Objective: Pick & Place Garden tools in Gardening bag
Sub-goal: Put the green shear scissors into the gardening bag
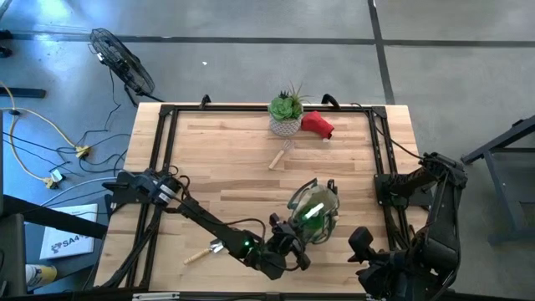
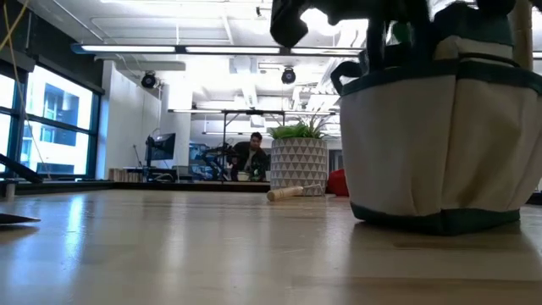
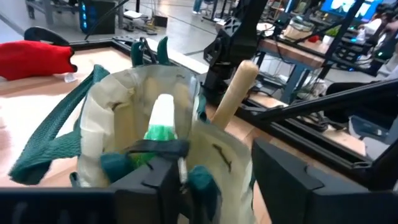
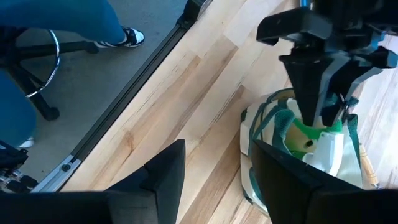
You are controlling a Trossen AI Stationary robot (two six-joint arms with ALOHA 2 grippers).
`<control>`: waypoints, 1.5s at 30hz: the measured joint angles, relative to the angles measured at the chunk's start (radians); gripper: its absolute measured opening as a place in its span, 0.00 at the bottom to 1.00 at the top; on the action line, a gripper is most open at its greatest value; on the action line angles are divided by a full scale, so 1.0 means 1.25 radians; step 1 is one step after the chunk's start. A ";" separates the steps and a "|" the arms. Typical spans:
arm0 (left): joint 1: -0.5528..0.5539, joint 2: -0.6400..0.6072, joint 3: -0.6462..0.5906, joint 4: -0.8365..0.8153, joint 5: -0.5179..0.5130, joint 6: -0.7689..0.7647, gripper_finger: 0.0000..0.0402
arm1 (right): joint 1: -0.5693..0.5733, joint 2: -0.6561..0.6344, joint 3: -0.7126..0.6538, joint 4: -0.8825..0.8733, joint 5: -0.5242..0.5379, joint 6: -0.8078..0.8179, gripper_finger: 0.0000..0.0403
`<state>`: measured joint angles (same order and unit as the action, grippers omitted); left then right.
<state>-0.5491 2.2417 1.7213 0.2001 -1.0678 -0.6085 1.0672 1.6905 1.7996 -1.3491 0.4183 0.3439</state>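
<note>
The gardening bag [image 1: 315, 212] stands near the table's [image 1: 242, 167] front edge, already holding a green spray bottle [image 3: 160, 121]. The left claw [image 1: 288, 248], fingers apart, hovers over it. Trowels [image 1: 203, 252] and a red soft item [image 1: 318, 124] remain out. The right claw [image 4: 214, 180] waits apart nearby.

Bag at the table's near edge, other things behind and to its left.

The gardening bag [image 1: 314, 211] stands near the front edge, right of centre, with the spray bottle [image 3: 161, 121] in it. The left gripper [image 1: 288, 242] hangs over its near-left rim. Behind it, by the far edge, stands the potted plant [image 1: 286, 113], the red soft item [image 1: 318, 124] just to its right, a wooden-handled tool [image 1: 282, 154] before it. Another tool [image 1: 201, 252] lies front-left.
</note>
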 joint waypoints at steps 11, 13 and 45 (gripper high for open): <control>0.000 -0.007 0.000 0.002 0.000 0.038 0.72 | 0.000 0.000 0.000 0.000 0.000 -0.001 0.44; 0.000 -0.017 0.000 0.004 0.004 0.071 0.73 | 0.000 -0.001 0.000 -0.004 -0.007 -0.004 0.44; -0.012 -0.056 0.000 0.035 0.099 0.268 0.74 | -0.037 -0.017 0.000 0.138 -0.067 0.082 0.44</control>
<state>-0.5636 2.1719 1.7210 0.2442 -0.9436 -0.2733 1.0206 1.6695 1.8000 -1.1766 0.3348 0.4465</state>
